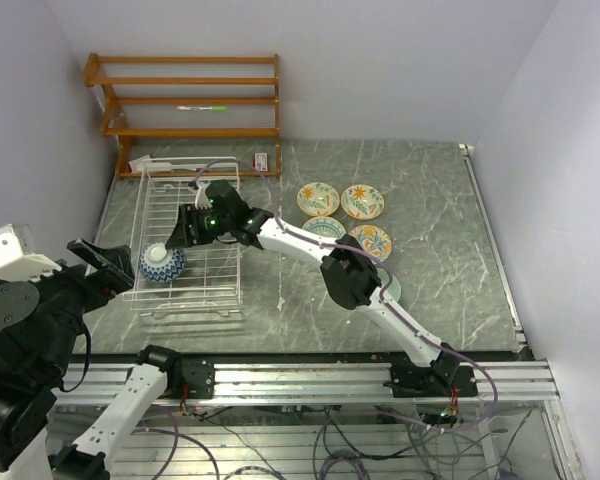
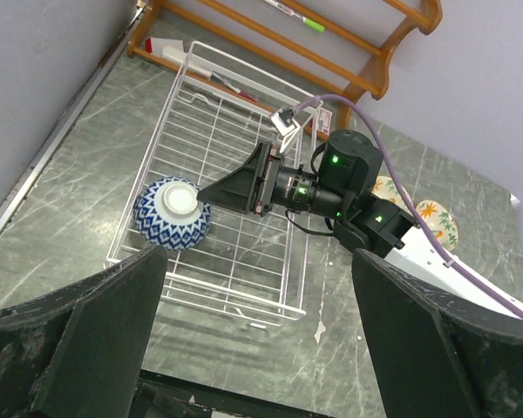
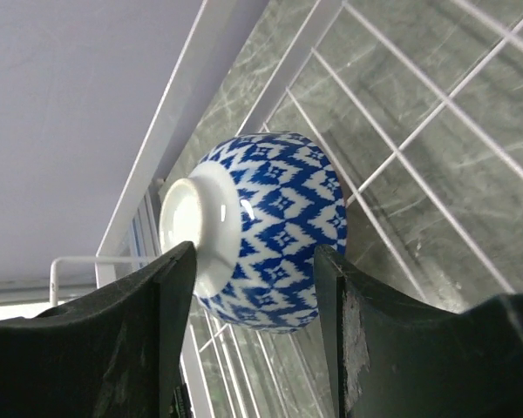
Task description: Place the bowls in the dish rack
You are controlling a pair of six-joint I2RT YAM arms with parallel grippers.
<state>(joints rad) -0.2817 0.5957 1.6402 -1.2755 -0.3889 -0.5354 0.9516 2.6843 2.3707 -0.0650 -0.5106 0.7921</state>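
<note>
A blue-and-white patterned bowl (image 1: 163, 263) lies bottom-up in the near left corner of the white wire dish rack (image 1: 188, 296). My right gripper (image 1: 183, 230) reaches into the rack. Its fingers are open on either side of the bowl (image 3: 279, 218), with no clear grip on it. The left wrist view shows the bowl (image 2: 173, 213) at the right gripper's tips (image 2: 211, 190). My left gripper (image 2: 260, 254) is open and empty high up by the rack's left side. Several patterned bowls (image 1: 318, 198) (image 1: 362, 201) (image 1: 371, 240) sit on the table right of the rack. A mint green bowl (image 1: 391, 290) shows partly behind the right arm.
A brown wooden slatted shelf (image 1: 190, 100) stands against the back wall behind the rack. A small red-and-white item (image 1: 262, 161) lies beside the rack's far corner. Walls close in on the left and right. A metal rail (image 1: 310, 380) runs along the near table edge.
</note>
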